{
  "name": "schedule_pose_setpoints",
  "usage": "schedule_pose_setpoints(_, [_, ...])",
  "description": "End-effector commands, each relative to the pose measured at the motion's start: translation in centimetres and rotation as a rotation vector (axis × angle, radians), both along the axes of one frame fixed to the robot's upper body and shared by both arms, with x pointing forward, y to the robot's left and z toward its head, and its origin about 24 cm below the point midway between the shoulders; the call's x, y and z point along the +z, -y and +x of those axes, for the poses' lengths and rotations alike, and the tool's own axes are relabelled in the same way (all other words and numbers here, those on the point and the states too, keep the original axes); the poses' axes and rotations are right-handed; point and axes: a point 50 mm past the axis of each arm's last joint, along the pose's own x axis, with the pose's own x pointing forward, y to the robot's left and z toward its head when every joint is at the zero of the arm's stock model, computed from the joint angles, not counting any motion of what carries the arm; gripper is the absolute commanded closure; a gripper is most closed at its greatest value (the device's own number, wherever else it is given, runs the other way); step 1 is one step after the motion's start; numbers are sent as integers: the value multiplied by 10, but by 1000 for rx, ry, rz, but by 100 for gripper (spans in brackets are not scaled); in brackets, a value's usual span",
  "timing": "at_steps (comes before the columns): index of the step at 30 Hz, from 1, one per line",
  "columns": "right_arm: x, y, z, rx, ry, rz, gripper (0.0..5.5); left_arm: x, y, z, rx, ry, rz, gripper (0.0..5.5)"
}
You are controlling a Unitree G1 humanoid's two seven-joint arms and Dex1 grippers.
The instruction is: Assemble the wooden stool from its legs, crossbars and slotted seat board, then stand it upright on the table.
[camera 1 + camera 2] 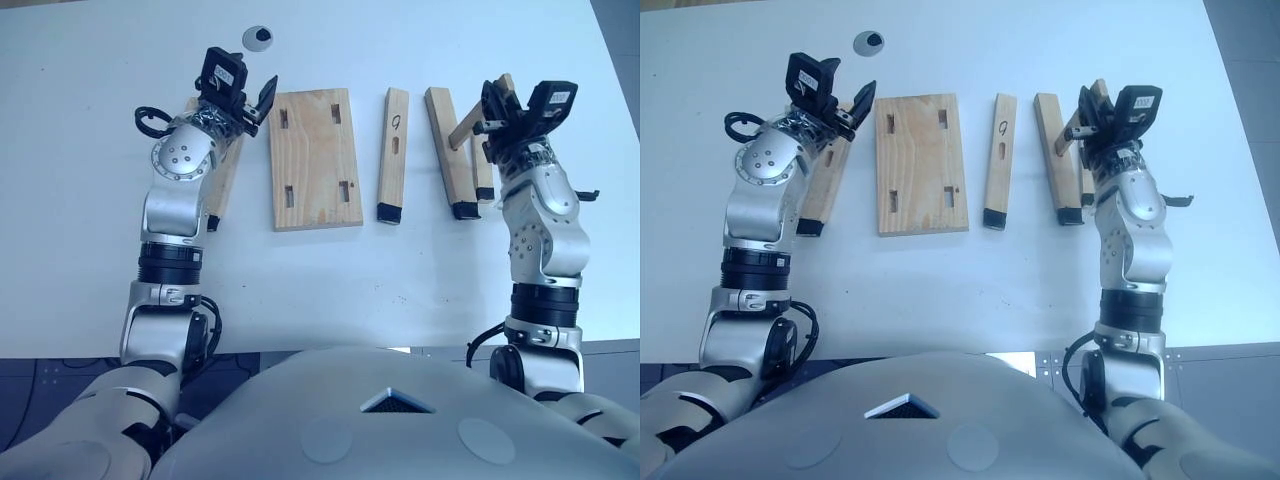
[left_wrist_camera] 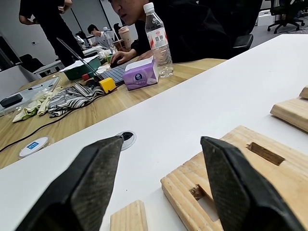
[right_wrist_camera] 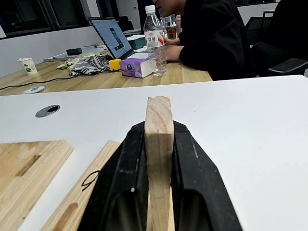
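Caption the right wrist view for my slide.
Black right gripper shut on a pale wooden crossbar over the white table.

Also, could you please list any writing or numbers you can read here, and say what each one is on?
"9": handwritten on the slotted leg just right of the seat board.
Print on the bottle and tissue box: too small to read.
Left wrist tag and right wrist tag: digits starting "000", the rest unclear.

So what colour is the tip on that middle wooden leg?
Black tip; the leg itself is pale wood. Clearest in the left eye view.
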Motion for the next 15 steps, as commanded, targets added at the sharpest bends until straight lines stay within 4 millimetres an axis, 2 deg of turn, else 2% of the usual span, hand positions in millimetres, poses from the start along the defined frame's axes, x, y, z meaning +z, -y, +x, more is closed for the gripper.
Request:
schedule_pose_setpoints(1, [-83,14,-51,14,-428,-84,510,-1,-1,-2,15,3,8,256])
schedule_pose_setpoints(6, [-56,10,-25,98,-382,-90,510,-3,-2,-2,29,1,4,256])
schedule_pose_setpoints(9, [-43,12,-17,122,-372,-97,510,-4,-1,-2,34,1,1,256])
schedule_pose_setpoints(10, [-41,13,-15,128,-369,-101,473,-4,-1,-2,35,1,0,256])
schedule_pose_setpoints(15, [-30,15,-9,141,-335,-159,392,-4,0,-1,62,10,-27,256])
